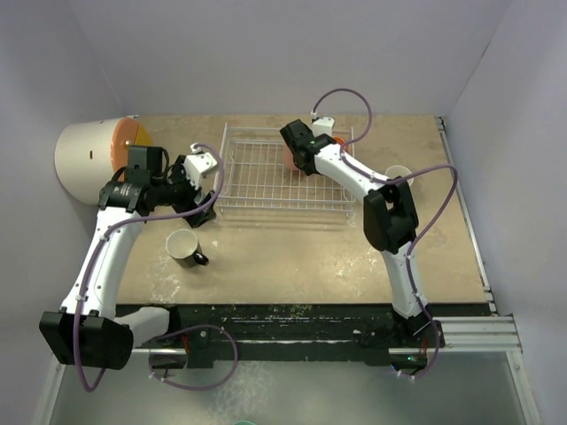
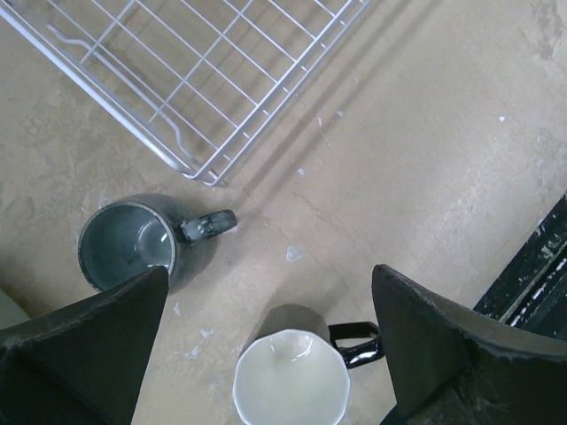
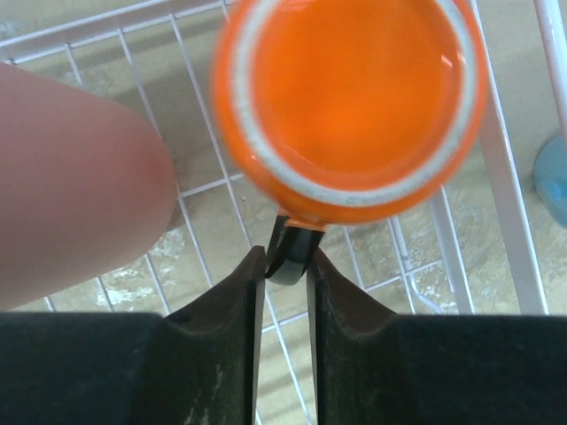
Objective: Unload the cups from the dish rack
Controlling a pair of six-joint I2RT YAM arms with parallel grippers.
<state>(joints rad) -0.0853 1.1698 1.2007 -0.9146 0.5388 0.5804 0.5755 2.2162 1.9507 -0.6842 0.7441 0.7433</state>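
Two mugs, white mug and grey-teal mug, stand on the surface beside the dish rack, under the wide left pincer. The right pincer clamps the handle of the orange mug, far right in the rack.

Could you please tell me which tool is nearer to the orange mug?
Right. The right tool pinches the handle of the orange mug inside the dish rack. The left tool hangs open over the table, off the rack's left end.
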